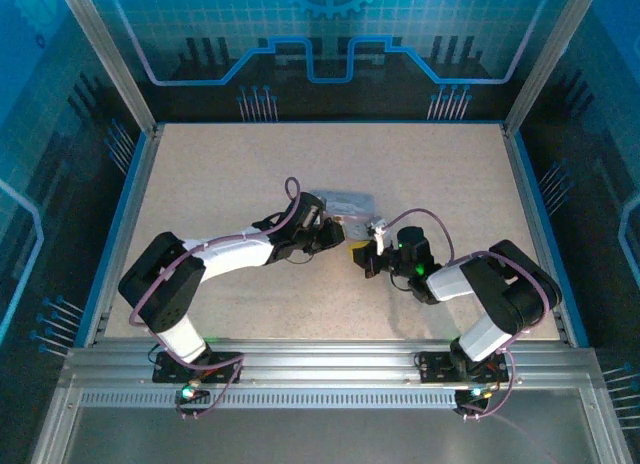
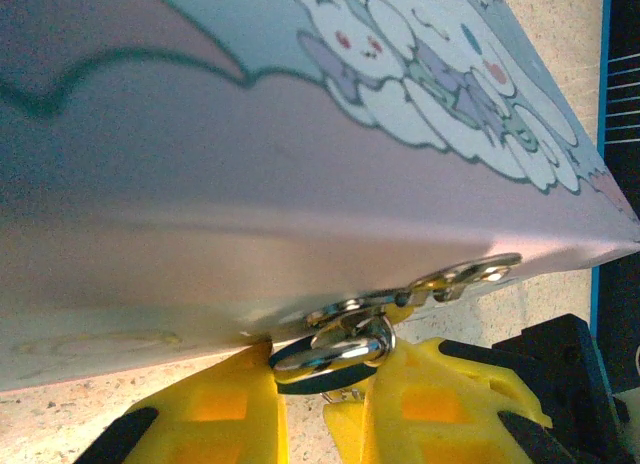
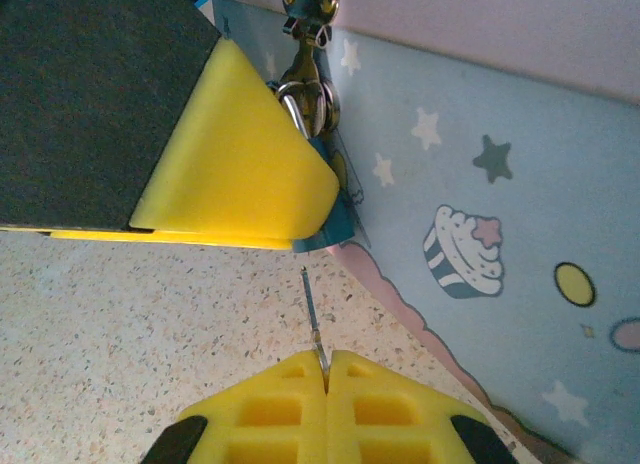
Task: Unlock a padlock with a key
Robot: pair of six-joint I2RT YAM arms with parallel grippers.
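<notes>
The left arm (image 1: 230, 254) is stretched low from the near left toward the middle of the speckled bench (image 3: 120, 324), and the right arm (image 1: 500, 294) is folded at the elbow from the near right. The left end effector (image 2: 325, 384), its yellow fingers set narrow, is clamped on the padlock (image 2: 335, 346), whose silvery shackle lies against the lilac cartoon-printed tin (image 2: 300, 134). The right end effector (image 3: 325, 369) is pinched fully on the key (image 3: 312, 314), a thin metal sliver pointed at the padlock.
</notes>
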